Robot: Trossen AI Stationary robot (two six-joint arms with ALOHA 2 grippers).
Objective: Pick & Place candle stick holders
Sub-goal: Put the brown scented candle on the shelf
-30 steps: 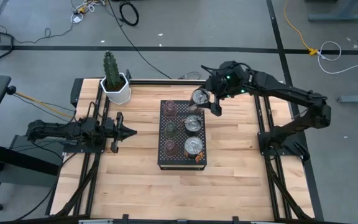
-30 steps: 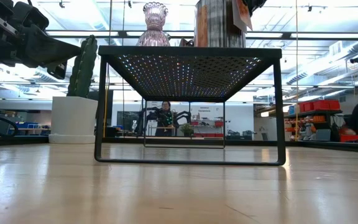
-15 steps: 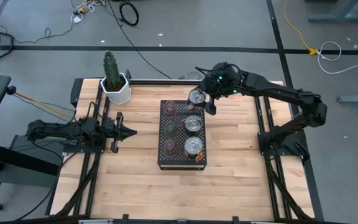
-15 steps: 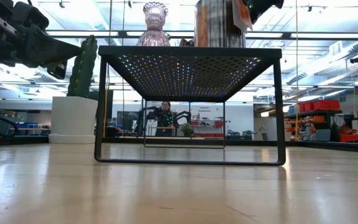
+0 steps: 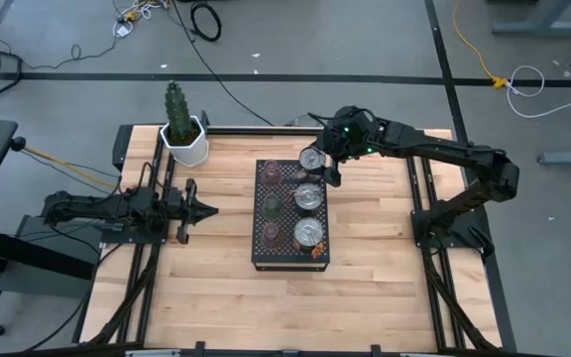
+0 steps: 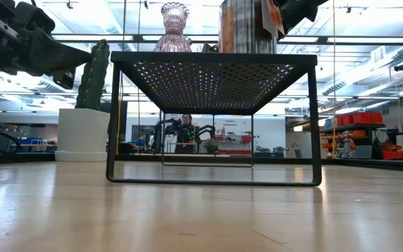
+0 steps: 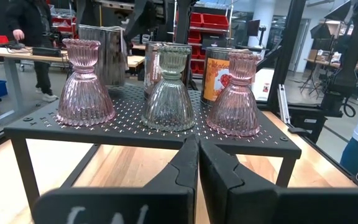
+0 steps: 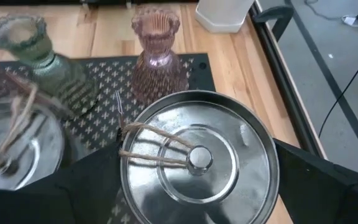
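Right wrist view gives you the grip: the right gripper (image 8: 194, 177) has its jaws spread wide around a silvery holder (image 8: 197, 155), carried upright over the far corner of the rack (image 5: 262, 213), just beside the pink holder (image 8: 157, 50) and green holder (image 8: 39, 56), likely so it lands in the row of silver ones. The left gripper (image 5: 206, 208), jaws pressed together, waits near the rack's left side. You can't see whether the base touches the rack yet, and the low view cuts the holders off.
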